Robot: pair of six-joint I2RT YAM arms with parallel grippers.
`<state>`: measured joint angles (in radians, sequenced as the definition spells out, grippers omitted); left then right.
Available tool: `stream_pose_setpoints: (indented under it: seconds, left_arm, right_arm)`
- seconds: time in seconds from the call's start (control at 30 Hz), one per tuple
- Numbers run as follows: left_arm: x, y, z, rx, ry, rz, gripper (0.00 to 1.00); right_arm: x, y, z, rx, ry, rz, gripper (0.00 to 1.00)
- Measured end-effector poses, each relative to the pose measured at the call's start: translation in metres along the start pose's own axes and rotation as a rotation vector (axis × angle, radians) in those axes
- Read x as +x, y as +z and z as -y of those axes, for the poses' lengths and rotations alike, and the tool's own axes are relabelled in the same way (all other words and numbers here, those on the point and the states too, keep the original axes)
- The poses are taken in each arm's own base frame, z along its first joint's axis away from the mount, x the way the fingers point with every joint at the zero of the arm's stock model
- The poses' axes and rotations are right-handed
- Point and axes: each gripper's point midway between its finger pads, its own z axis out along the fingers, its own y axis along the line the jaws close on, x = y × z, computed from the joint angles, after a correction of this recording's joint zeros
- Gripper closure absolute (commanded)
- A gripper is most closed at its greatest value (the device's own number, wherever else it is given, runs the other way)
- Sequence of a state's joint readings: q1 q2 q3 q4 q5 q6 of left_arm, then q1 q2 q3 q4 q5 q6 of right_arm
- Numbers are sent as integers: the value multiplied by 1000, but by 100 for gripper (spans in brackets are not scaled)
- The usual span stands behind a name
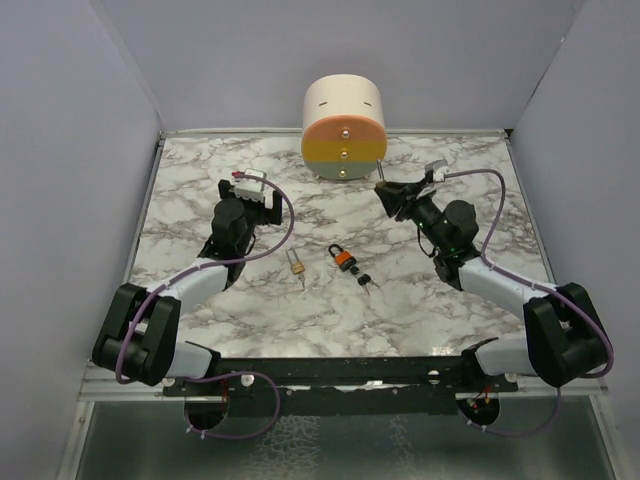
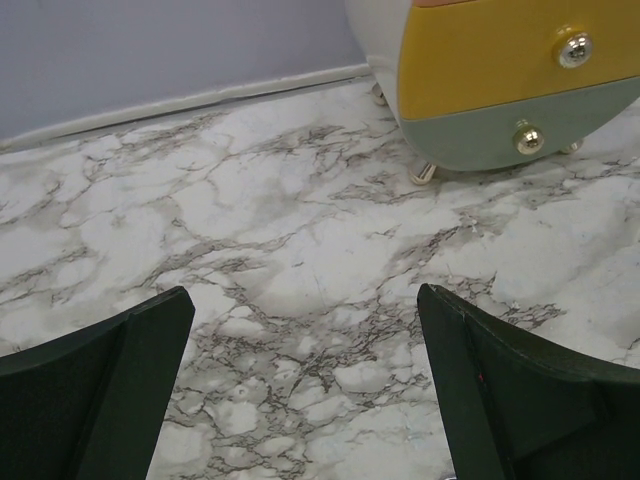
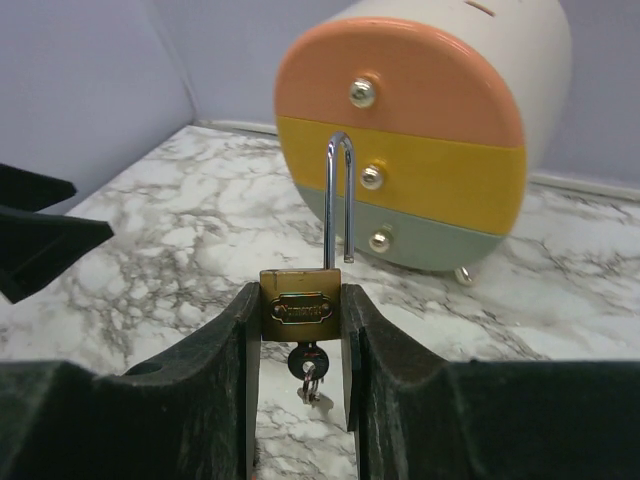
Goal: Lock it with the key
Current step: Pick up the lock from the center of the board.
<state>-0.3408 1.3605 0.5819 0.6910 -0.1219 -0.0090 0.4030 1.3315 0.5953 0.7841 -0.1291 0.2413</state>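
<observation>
1. Spreading across the whole scene, a white grey-veined marble table [image 1: 200, 310] is carrying everything else.
2. A cream round-bodied cabinet [image 1: 344, 120] with orange, yellow and green drawer fronts is standing at the far edge.
3. The left gripper [image 2: 305, 400] is hovering over bare marble with its jaws spread wide, holding nothing.
4. The right gripper [image 1: 388, 192] is reaching toward the cabinet, its jaws partly closed and clamping the body of a brass long-shackled padlock [image 3: 300, 305]. The shackle is pointing straight up.
5. An orange-jacketed padlock [image 1: 343, 259] is lying mid-table between the arms.
6. A small brass padlock [image 1: 296, 265] is lying to its left, apart from it.
7. The tiny black-headed key bunch [image 1: 366, 281] is lying on the marble just beside the orange-jacketed padlock. It is well apart from the right gripper, nearer the bases, with neither gripper touching it.
8. A black-headed key [image 3: 308, 360] is hanging from the underside of the clamped padlock, between the right fingers.
</observation>
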Motion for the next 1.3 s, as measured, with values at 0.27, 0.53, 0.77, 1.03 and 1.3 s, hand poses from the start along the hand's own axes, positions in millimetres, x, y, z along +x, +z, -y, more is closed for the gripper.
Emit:
stream_pose_setpoints:
  seconds: [0.27,0.53,0.77,1.03,1.3]
  left_arm:
    - [-33,-2,10,64,-10,76,1]
    - [-94,-16,45,272,1,217,1]
    - [-140,-30,81,497,0,300,1]
    - [-148,-40,129,695,-22,247,1]
    - [-136,-65,183,888,3,165,1]
  right_arm:
    - [-7,0,-22,-254,15,40,99]
    - [-1,-21,-24,-549,158,52,99]
    - [13,-47,-47,-705,241,-67,99]
    - [-43,-85,-79,-789,23,84,99]
    - [-88,-118,-116,-846,-216,228,99]
